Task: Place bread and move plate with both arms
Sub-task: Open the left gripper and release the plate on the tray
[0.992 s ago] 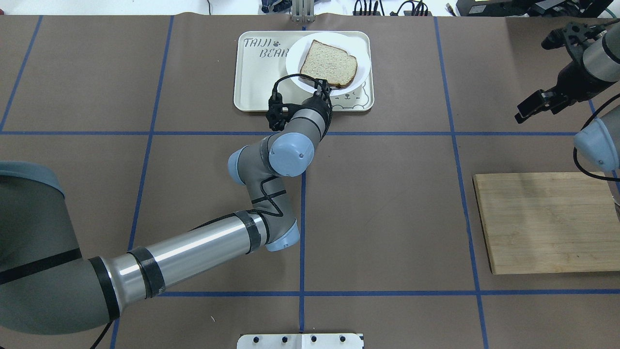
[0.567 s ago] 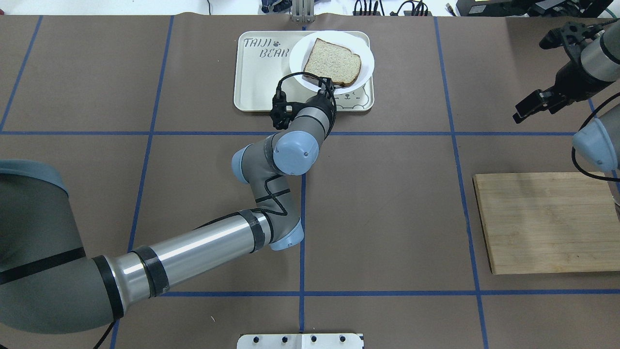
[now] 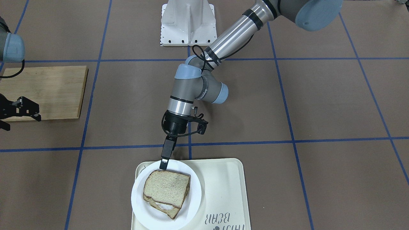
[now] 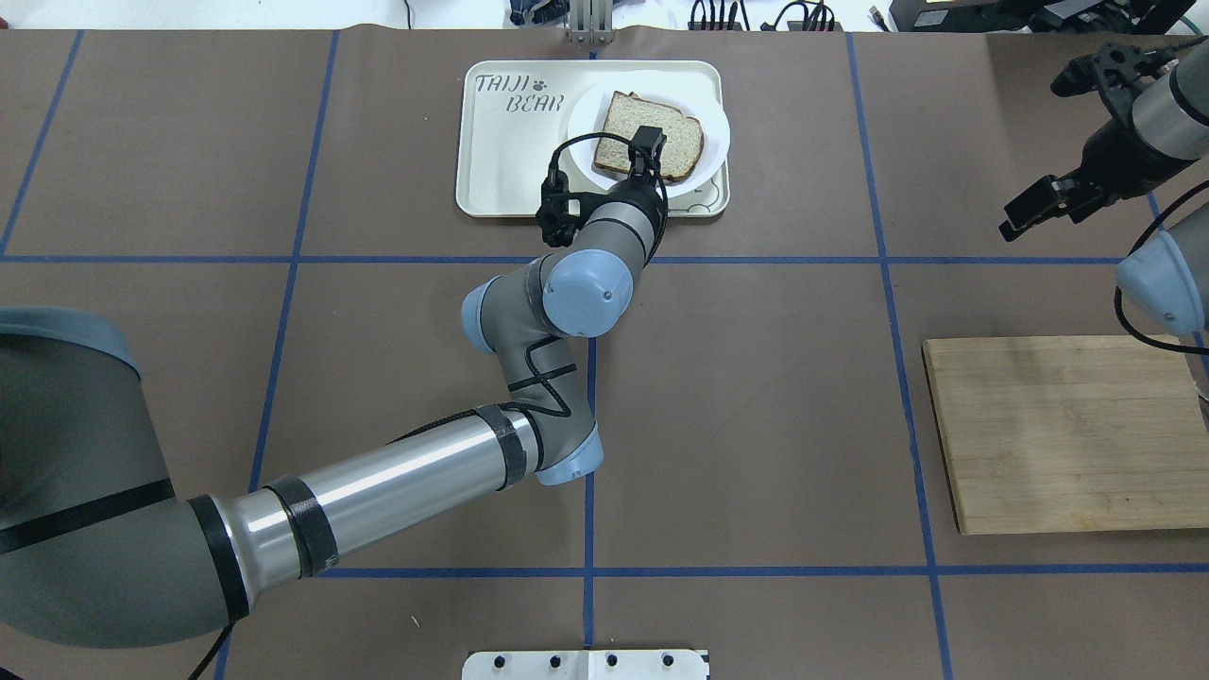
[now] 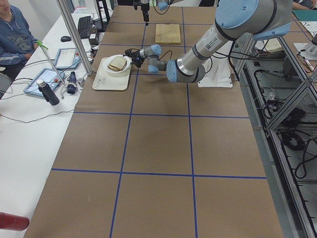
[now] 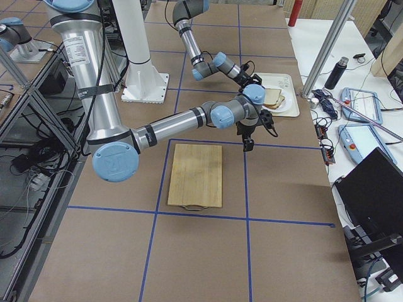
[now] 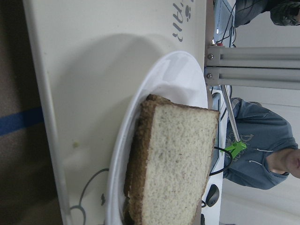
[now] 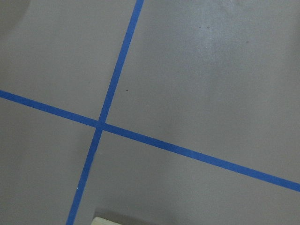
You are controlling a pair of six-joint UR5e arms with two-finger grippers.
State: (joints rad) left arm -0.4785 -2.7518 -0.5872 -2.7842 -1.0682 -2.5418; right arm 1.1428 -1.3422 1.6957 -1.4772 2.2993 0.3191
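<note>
the bread (image 3: 166, 188) tops an egg slice (image 3: 163, 205) on the plate (image 4: 716, 130), at the right end of the tray (image 4: 501, 161); the plate lies just beyond the left gripper (image 3: 163, 164), poised at its near rim, the right gripper (image 4: 1025, 210) well off right; finger spread unreadable on the left, fingers spread on the right, rim contact hidden

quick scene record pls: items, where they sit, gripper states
bread: stacked on a second slice, on the plate
plate: on the tray, at the end away from the lettering
tray: on the table's far edge from the robot
left gripper: at the plate's robot-side rim, finger spread unreadable
right gripper: open, holding nothing, beside the cutting board
cutting board: on the robot's right
</note>
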